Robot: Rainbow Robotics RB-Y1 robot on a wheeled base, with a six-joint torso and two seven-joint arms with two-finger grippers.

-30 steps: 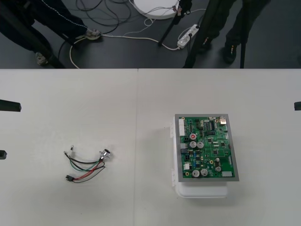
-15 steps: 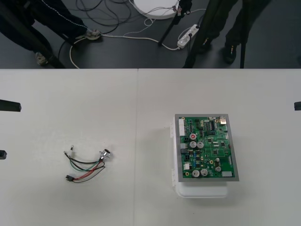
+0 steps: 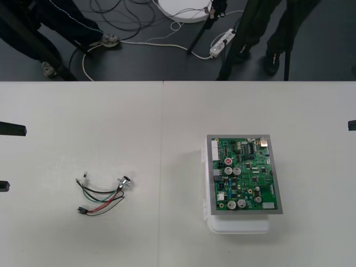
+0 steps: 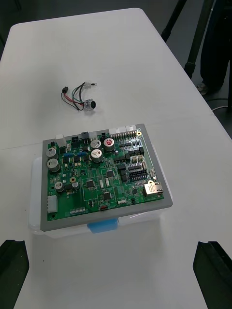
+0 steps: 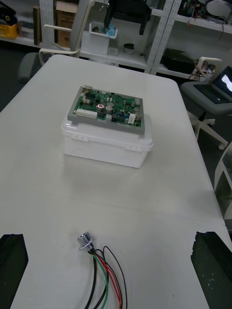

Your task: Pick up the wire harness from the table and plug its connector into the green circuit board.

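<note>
The wire harness (image 3: 102,196) lies loose on the left half of the table, its round metal socket (image 3: 125,182) toward the board and its small black plug (image 3: 81,209) at the near left. The green circuit board (image 3: 243,175) sits on its white base (image 3: 239,225) at the right. My left gripper (image 3: 5,157) waits open at the left edge, well apart from the harness. In the left wrist view the socket (image 5: 85,241) and wires lie just ahead of the open left gripper (image 5: 112,241). My right gripper (image 4: 112,244) is open, with the board (image 4: 104,176) in front of it and the harness (image 4: 79,99) beyond.
A seam (image 3: 162,167) runs down the table between harness and board. Dark floor with cables, a power strip (image 3: 221,43) and tripod legs lies past the far edge. A right finger (image 3: 351,125) shows at the right edge.
The left gripper's fingers have shifted slightly toward the near edge of the table. Harness, board and right arm have not moved.
</note>
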